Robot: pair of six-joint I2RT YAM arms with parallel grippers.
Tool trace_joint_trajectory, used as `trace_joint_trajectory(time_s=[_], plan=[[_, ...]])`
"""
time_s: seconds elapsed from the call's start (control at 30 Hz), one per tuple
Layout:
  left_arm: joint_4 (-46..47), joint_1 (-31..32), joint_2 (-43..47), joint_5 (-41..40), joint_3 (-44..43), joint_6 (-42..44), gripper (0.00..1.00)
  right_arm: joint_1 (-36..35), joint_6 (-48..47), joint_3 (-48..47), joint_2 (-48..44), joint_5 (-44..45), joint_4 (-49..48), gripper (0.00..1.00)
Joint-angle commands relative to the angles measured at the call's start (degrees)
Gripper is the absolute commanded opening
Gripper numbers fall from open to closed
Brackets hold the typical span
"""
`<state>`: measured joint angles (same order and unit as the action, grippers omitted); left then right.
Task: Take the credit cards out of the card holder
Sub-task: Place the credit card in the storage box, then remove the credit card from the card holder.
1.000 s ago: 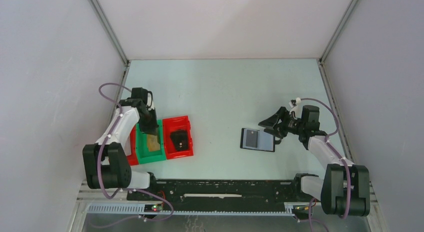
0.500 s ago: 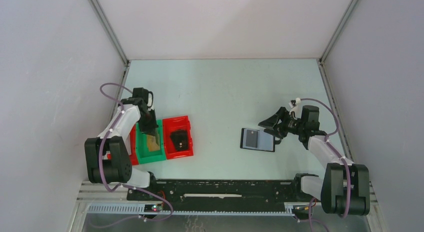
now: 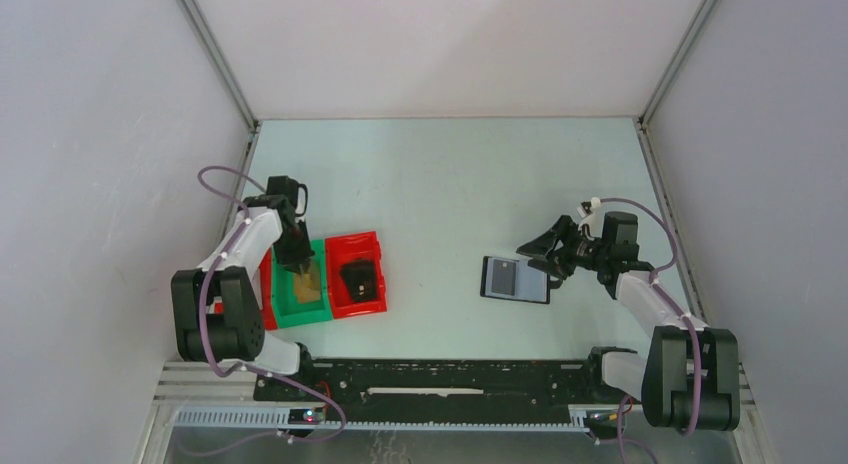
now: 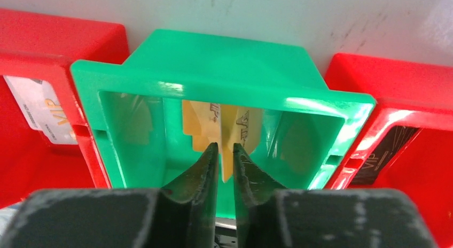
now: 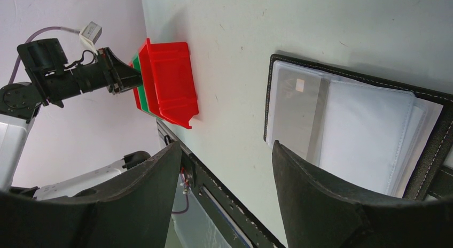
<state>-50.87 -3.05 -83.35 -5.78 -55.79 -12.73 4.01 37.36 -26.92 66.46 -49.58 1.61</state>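
Observation:
The black card holder [image 3: 515,279] lies open on the table, with clear sleeves and a pale grey card [image 5: 294,114] in its left panel [image 5: 273,98]. My right gripper [image 3: 541,260] is open and empty, its jaws wide apart, over the holder's right edge; the right wrist view [image 5: 227,145] shows the same. My left gripper [image 3: 303,267] reaches down into the green tray [image 3: 300,314]. In the left wrist view it [image 4: 223,148] is just opening, letting go of a tan card [image 4: 213,119] that stands edge-on inside the green tray [image 4: 224,82].
A red tray [image 3: 357,246] right of the green one holds a black card [image 4: 387,152]. Another red tray [image 4: 26,45] on the left holds a pale VIP card [image 4: 43,106]. A black rail [image 3: 440,376] runs along the near edge, and walls stand on three sides.
My left gripper has sunk a little deeper into the green tray with the tan card. The right gripper and the holder have not moved.

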Motion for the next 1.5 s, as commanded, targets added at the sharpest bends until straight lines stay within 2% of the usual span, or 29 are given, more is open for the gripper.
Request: trace_joint_trajectory(time_s=[0.0, 0.17, 0.3, 0.4, 0.5, 0.57, 0.67, 0.8, 0.9, 1.0, 1.17, 1.27, 1.47], plan=[[0.1, -0.4, 0.2, -4.2, 1.0, -2.2, 0.28, 0.2, -1.2, -0.9, -0.2, 0.0, -0.1, 0.72], [-1.6, -0.4, 2.3, -5.9, 0.1, -3.2, 0.39, 0.2, -1.2, -0.9, -0.2, 0.1, 0.0, 0.72], [-4.6, -0.4, 6.9, -6.7, -2.9, -4.4, 0.43, 0.2, -1.5, -1.0, -1.4, 0.9, 1.0, 0.72], [-6.0, -0.4, 12.5, -3.6, -6.4, -5.7, 0.47, -0.1, -3.2, -2.0, -3.2, 4.7, 4.9, 0.72], [-4.5, 0.5, 17.6, 2.9, -8.9, -7.9, 0.53, -1.6, -5.7, -4.2, -5.1, 13.4, 11.6, 0.71], [-2.4, 3.5, 20.0, 5.2, -9.8, -10.2, 0.55, -3.4, -7.0, -5.9, -5.3, 21.0, 16.4, 0.71], [1.7, 12.6, 20.7, 7.0, -11.1, -14.2, 0.58, -7.4, -7.2, -7.1, -4.3, 26.1, 18.7, 0.69], [7.3, 24.5, 15.4, 10.1, -13.7, -19.3, 0.58, -12.0, -6.0, -7.7, -2.1, 29.3, 18.6, 0.61], [11.1, 32.3, 9.4, 12.2, -16.6, -21.3, 0.58, -13.5, -4.7, -7.7, 0.8, 29.8, 16.9, 0.53], [16.3, 38.6, 2.0, 17.0, -18.6, -23.9, 0.58, -13.9, -4.1, -8.1, 4.0, 31.0, 15.8, 0.5], [24.5, 44.8, -9.9, 23.4, -20.8, -27.7, 0.59, -13.5, -4.0, -8.7, 7.3, 35.0, 16.6, 0.42], [26.6, 47.1, -15.9, 26.1, -23.3, -28.9, 0.59, -13.5, -3.6, -8.7, 8.1, 33.8, 16.2, 0.36], [29.2, 47.5, -19.1, 27.2, -23.7, -31.1, 0.59, -17.2, -0.8, -8.7, 5.8, 32.6, 13.0, 0.34]])
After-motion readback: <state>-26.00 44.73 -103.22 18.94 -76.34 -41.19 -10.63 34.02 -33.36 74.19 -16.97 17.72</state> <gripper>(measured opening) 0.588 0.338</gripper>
